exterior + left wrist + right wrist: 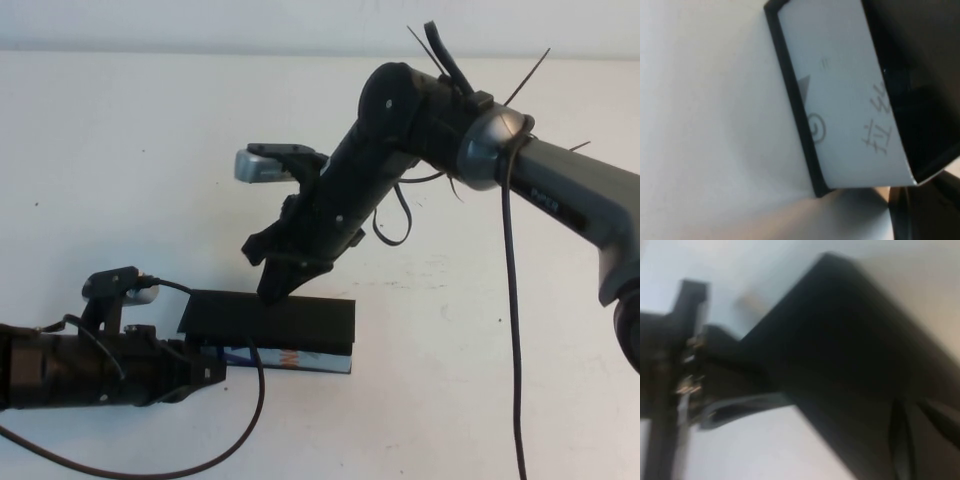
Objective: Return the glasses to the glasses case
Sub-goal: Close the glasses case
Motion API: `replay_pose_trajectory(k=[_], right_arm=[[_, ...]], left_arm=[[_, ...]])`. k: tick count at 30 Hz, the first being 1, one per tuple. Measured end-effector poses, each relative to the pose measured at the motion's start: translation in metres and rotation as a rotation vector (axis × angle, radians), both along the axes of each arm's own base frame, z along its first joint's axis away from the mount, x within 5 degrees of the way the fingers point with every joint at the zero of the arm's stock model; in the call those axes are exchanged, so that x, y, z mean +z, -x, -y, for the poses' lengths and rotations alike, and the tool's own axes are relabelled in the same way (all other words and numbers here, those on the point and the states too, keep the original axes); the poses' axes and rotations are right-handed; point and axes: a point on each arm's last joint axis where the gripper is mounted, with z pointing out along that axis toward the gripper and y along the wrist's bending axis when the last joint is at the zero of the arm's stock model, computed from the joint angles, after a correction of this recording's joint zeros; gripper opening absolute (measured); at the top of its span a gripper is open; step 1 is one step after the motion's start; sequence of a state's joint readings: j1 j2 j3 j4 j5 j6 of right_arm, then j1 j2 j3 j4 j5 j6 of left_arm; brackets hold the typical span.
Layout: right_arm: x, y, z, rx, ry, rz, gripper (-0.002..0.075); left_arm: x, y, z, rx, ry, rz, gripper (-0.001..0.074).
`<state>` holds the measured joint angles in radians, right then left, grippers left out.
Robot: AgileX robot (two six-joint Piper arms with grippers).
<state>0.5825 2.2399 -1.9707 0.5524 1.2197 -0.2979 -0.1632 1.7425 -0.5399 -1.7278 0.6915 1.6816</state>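
The glasses case (270, 322) lies in the middle of the table with its black lid down over it and the blue, white and orange printed edge facing me. The glasses are not visible in any view. My right gripper (273, 290) reaches down from the upper right, shut, with its tip on the middle of the lid's far edge. The right wrist view shows the black lid (840, 340) close up. My left gripper (212, 374) lies low at the case's left end. The left wrist view shows the case's pale printed end face (840, 100) close up.
The white table (120, 150) extends all round the case. A black cable (180, 468) loops from my left arm along the near edge. My right arm (440, 120) spans the upper right above the table.
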Motion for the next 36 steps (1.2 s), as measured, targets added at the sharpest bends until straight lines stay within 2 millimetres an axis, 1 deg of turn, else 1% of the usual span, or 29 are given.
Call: replay_pose_trajectory(k=[3,5,10,16,19,22,27,31,34,36], right_arm=[[0.008,0.011,-0.007,0.026,-0.006,0.010,-0.0008],[0.008,0.014,-0.010,0.036,0.000,0.014,-0.0008],[0.005,0.014,-0.008,0.030,0.043,0.022,-0.0008],[0.002,0.014,-0.007,0.020,0.060,0.016,-0.0008],[-0.006,0.019,-0.006,0.022,0.080,-0.013,-0.0008],[-0.018,0.025,-0.005,0.030,0.108,-0.048,-0.0008],[-0.018,0.030,-0.006,0.032,0.106,-0.053,-0.0008],[-0.015,0.030,-0.005,0.029,0.101,-0.050,-0.0008],[-0.001,0.034,-0.004,0.019,0.091,-0.031,-0.0008],[0.017,0.038,-0.001,0.018,0.076,0.004,-0.0008]], left_arm=[[0.001,0.000,-0.001,0.009,-0.005,0.001,-0.0004],[0.003,0.000,-0.002,0.021,-0.019,-0.007,-0.0004],[0.013,0.009,-0.008,0.028,-0.092,-0.049,-0.0004],[0.040,0.033,-0.016,0.064,-0.118,0.013,-0.0004],[0.057,0.047,-0.018,0.078,-0.102,0.080,-0.0004],[0.080,0.059,-0.020,0.085,-0.082,0.188,-0.0004],[0.119,0.080,-0.024,0.093,-0.052,0.400,-0.0004],[0.143,0.097,-0.033,0.159,-0.063,0.574,-0.0004],[0.163,0.111,-0.045,0.274,-0.090,0.735,-0.0004],[0.175,0.121,-0.054,0.359,-0.102,0.836,-0.0004]])
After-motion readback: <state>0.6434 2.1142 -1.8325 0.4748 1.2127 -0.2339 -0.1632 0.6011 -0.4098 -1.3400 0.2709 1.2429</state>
